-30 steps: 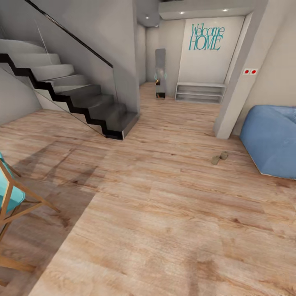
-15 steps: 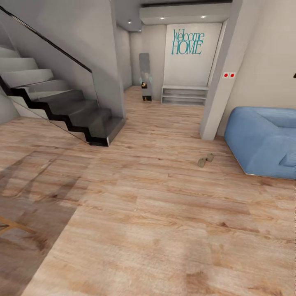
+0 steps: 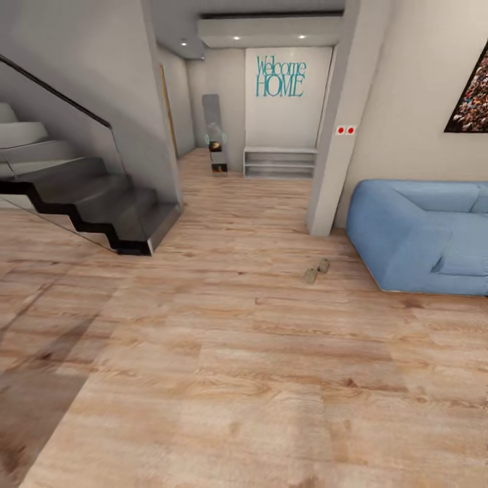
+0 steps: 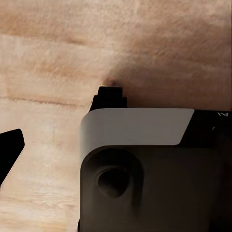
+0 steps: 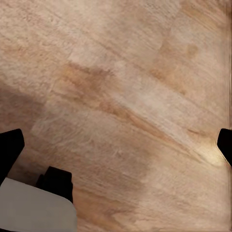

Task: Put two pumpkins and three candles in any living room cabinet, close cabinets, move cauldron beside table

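I see floor [image 3: 224,352]: wood planks, light grain, matt. Sofa [image 3: 420,234]: blue cloth, soft matt. Stairs [image 3: 88,196]: dark smooth treads, glossy glass rail. Pumpkins [image 3: 316,270]: dull tan. Under my right gripper [image 5: 118,145]: same grained wood.

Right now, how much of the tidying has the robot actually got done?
Nothing looks done yet. Two pumpkins lie on the wooden floor near the blue sofa. The right gripper is open and holds nothing. Collecting, storing, closing the cabinets and placing the cauldron remain.

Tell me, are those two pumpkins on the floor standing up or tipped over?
Cannot tell. The pumpkins are small tan shapes on the floor near the sofa.
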Controlling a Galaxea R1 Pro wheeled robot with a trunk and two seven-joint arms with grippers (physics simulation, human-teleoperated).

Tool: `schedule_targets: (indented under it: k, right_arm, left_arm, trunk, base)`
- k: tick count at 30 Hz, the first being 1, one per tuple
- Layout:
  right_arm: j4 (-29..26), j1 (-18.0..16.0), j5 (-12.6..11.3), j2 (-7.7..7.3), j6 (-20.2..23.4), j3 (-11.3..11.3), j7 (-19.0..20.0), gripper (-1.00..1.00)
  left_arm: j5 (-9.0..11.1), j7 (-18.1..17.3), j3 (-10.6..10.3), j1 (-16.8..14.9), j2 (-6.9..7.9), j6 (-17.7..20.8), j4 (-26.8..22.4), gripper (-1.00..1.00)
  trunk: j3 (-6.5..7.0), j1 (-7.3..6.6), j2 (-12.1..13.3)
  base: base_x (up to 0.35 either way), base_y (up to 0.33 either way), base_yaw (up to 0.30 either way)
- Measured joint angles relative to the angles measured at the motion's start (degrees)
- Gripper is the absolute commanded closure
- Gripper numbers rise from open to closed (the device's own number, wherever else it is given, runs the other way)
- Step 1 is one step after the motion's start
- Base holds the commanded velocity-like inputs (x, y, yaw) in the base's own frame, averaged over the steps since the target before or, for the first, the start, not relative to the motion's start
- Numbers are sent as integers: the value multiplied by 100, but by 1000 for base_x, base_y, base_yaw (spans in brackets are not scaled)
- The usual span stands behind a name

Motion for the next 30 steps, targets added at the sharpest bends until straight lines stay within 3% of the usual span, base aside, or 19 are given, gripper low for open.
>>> schedule_targets:
  k: [30]
  right_arm:
    - [14,0,17,9,15,18,8,-100]
  left_arm:
    - [0,0,-3,0,3,0,0,-100]
  trunk:
    - [23,0,0]
  base:
    - [292,-157,-16]
